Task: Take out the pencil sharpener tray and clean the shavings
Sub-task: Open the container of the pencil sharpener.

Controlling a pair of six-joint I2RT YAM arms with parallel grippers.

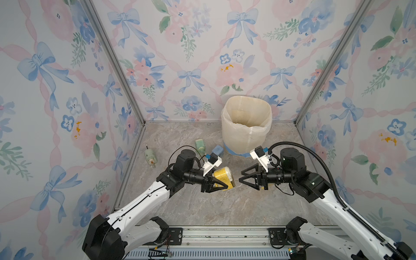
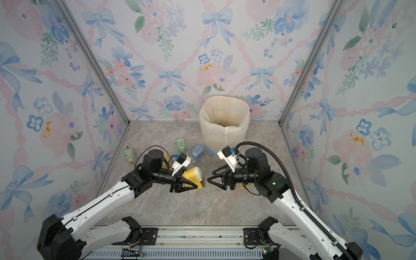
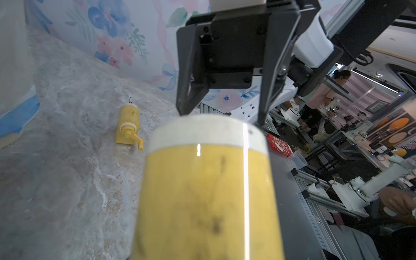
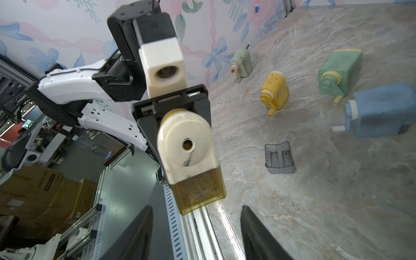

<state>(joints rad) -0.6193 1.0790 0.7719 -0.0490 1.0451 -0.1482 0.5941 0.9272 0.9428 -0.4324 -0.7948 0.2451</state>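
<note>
In the left wrist view the yellow sharpener [image 3: 207, 191] is blurred and cut off by the edge.

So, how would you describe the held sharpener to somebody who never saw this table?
Find the white bin at the back. In front of it, the left hand grips a yellow sharpener with a cream face; two other yellow ones lie on the table.

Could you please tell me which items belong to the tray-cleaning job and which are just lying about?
Job: yellow plastic pencil sharpener, its amber translucent tray, left gripper, right gripper, bag-lined white bin.
Idle: two pale green sharpeners, blue sharpener, two other yellow sharpeners, clear grey loose tray.
</note>
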